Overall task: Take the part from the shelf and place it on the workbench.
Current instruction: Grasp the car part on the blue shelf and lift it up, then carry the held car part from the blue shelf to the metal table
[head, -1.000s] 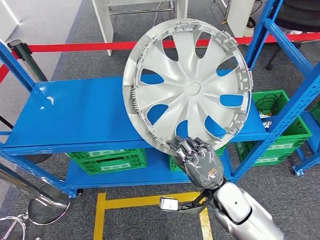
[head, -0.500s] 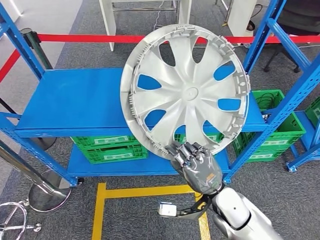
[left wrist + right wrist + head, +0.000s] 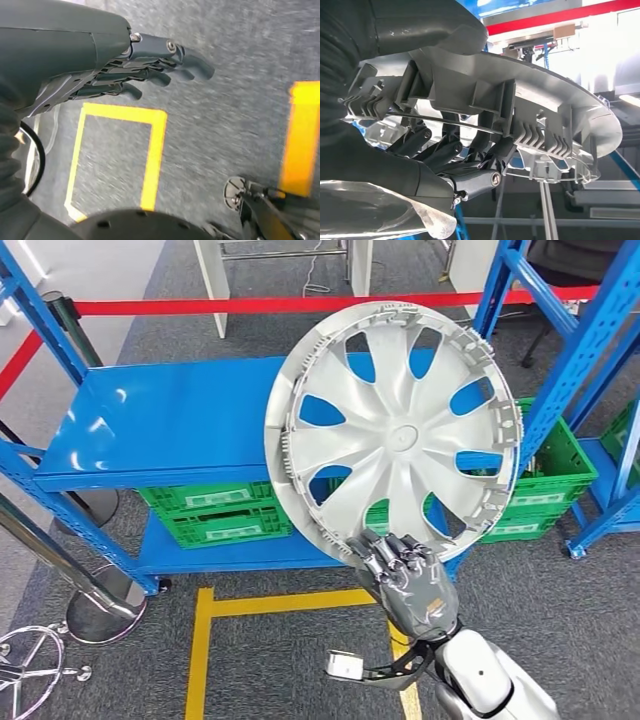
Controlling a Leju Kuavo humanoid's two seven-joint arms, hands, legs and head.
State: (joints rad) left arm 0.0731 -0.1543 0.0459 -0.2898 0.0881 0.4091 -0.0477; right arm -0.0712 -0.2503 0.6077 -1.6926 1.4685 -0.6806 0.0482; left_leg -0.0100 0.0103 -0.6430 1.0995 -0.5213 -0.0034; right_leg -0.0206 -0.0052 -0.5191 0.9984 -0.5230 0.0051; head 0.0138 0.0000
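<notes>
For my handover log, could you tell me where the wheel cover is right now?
In the head view, the wheel cover is right of centre, held up at its lower rim by the right hand, in front of the blue shelf.

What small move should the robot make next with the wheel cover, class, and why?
Probably keep carrying it away from the shelf toward the workbench: the right hand grips the wheel cover by its lower rim, lifted off the shelf.

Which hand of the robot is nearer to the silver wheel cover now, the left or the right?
The right. The right hand grips the wheel cover at its lower rim. The left hand hangs over the grey floor with nothing in it, away from the cover.
</notes>
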